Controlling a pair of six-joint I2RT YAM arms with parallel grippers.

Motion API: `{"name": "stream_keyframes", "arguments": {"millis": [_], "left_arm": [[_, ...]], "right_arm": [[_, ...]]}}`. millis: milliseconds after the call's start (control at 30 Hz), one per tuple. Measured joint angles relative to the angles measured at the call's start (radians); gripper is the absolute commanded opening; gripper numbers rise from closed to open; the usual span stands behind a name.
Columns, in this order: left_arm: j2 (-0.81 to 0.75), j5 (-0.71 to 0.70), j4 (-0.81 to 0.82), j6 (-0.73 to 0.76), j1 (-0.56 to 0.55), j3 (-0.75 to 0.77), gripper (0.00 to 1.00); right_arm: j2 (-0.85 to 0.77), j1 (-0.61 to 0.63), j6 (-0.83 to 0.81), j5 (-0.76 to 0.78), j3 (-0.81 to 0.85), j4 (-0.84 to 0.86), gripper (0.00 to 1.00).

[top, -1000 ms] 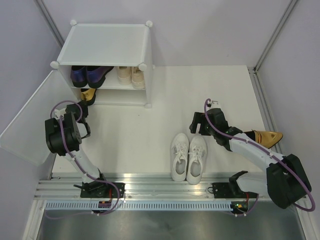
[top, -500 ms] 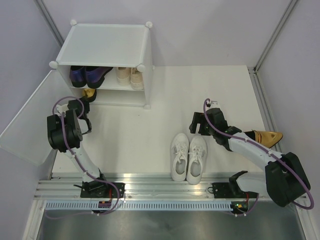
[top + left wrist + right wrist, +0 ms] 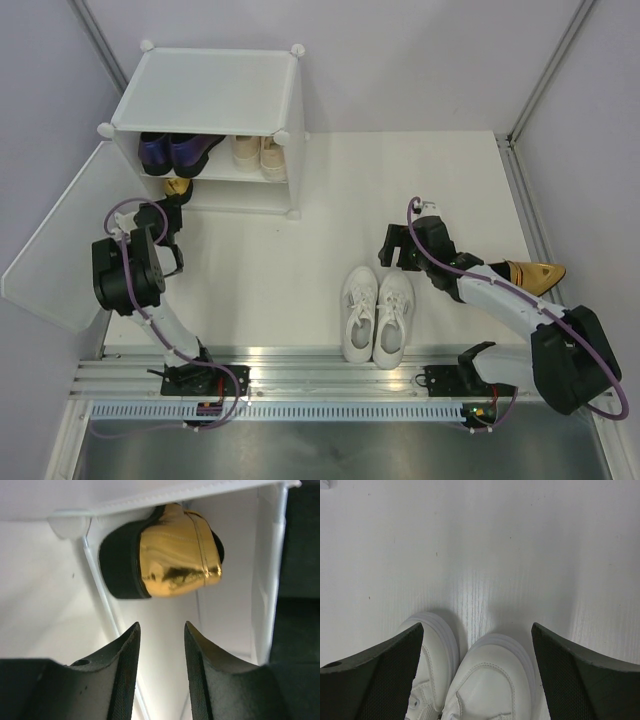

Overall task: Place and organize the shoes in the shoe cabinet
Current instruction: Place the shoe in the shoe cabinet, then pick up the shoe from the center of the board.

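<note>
Nearest me, the white sneakers (image 3: pixel 378 316) are sitting side by side on the table (image 3: pixel 330 190), toes pointing away. My right gripper (image 3: pixel 477 630) is hovering over those toes with its jaws spread wide, gripping nothing; both toes are showing between its fingers. A gold heel (image 3: pixel 533 271) is lying off to the right.

Farther off, my left gripper (image 3: pixel 161 630) is facing the lower compartment of the cabinet (image 3: pixel 210 90). Its jaws are slightly apart and empty, and the second gold heel (image 3: pixel 175 562) is lying just beyond the tips. Purple loafers (image 3: pixel 175 150) and beige sneakers (image 3: pixel 260 150) are resting in the upper compartment.

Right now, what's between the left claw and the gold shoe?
Nothing; only bare white surface separates the left gripper from the gold heel, per the left wrist view.
</note>
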Motion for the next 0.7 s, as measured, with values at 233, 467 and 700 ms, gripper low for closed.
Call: {"name": "stream_keyframes", "arguments": {"millis": [233,467,700], "left_arm": [[-0.215,0.072,-0.008,-0.005,0.011,-0.159,0.46],[-0.518,0.202,-0.243,0.051,-0.016,-0.2,0.49],[-0.864,0.243,-0.5,0.243,-0.16,-0.186,0.5]], "right_arm": [[-0.03,0.0,0.0,-0.007,0.0,0.0,0.91],[-0.039,0.0,0.0,-0.01,0.0,-0.001,0.91],[-0.047,0.0,0.013,0.104,0.029,-0.071,0.93]]}}
